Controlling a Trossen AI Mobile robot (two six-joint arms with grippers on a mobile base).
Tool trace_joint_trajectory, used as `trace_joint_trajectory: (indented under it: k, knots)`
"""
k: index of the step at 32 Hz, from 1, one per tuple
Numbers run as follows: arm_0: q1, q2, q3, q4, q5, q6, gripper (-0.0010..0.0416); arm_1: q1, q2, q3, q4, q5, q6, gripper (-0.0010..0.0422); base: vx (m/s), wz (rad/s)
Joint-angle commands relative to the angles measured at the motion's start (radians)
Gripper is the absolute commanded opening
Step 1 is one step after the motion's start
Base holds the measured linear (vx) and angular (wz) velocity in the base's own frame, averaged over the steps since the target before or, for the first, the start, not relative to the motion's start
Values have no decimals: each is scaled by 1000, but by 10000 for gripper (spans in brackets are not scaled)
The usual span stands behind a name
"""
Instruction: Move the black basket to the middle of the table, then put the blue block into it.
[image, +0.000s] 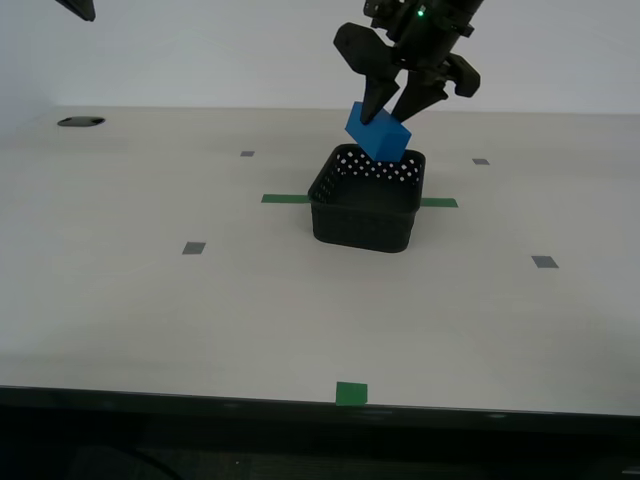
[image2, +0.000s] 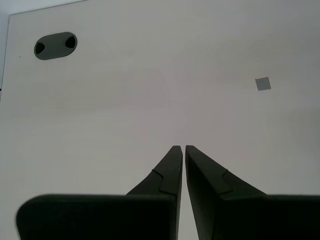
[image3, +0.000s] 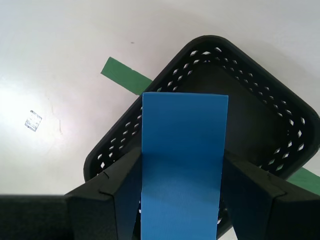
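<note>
We find the table (image: 120, 300) bearing the basket (image: 362, 220) near its middle, on the green tape (image: 285, 198); that step looks done. Our first gripper (image: 392, 112) clamps the block (image: 378, 133), tilted, above the basket's far rim, not yet inside. Release remains. Our second gripper (image2: 181, 149) is closed, empty, over the far corner.
</note>
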Motion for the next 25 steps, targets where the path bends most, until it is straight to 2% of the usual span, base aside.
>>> trace_joint_trajectory:
  k: [1, 3, 5, 6, 10, 12, 13, 14, 16, 17, 18, 19, 20, 25]
  knots:
    - [0, -1, 0, 0, -3, 3, 177, 0, -1, 0, -3, 3, 4, 6, 0, 0]
    - [0, -1, 0, -1, -3, 3, 219, 0, -1, 0, -5, 3, 4, 7, 0, 0]
    - [0, -1, 0, -1, -3, 3, 243, 0, -1, 0, -5, 3, 4, 6, 0, 0]
    - [0, -1, 0, -2, -3, 5, 276, 0, -1, 0, -5, 3, 4, 7, 0, 0]
    - [0, -1, 0, -1, -3, 15, 277, 0, -1, 0, -6, 3, 4, 7, 0, 0]
    - [0, -1, 0, -1, -3, 17, 252, 0, -1, 0, -6, 3, 4, 6, 0, 0]
    - [0, -1, 0, -1, -3, 17, 220, 0, -1, 0, -7, 3, 4, 7, 0, 0]
    - [0, -1, 0, -1, -3, 17, 209, 0, -1, 0, -7, 3, 4, 6, 0, 0]
    - [0, -1, 0, 0, -3, 17, 153, 0, -1, 0, -7, 3, 4, 7, 0, 0]
    - [0, -1, 0, 0, -3, 17, 139, 0, -1, 0, -8, 3, 4, 7, 0, 0]
    - [0, -1, 0, 0, -3, 16, 76, 0, -1, 0, -8, 3, 4, 6, 0, 0]
    - [0, -1, 0, 0, -3, 16, 63, 0, -1, 0, -8, 3, 4, 6, 0, 0]
    - [0, -1, 0, 0, -3, 16, 16, 0, -1, 0, -9, 3, 4, 7, 0, 0]
    - [0, -1, 0, 6, -3, 13, 0, 0, -2, 0, -1, 2, 5, 7, 0, 0]
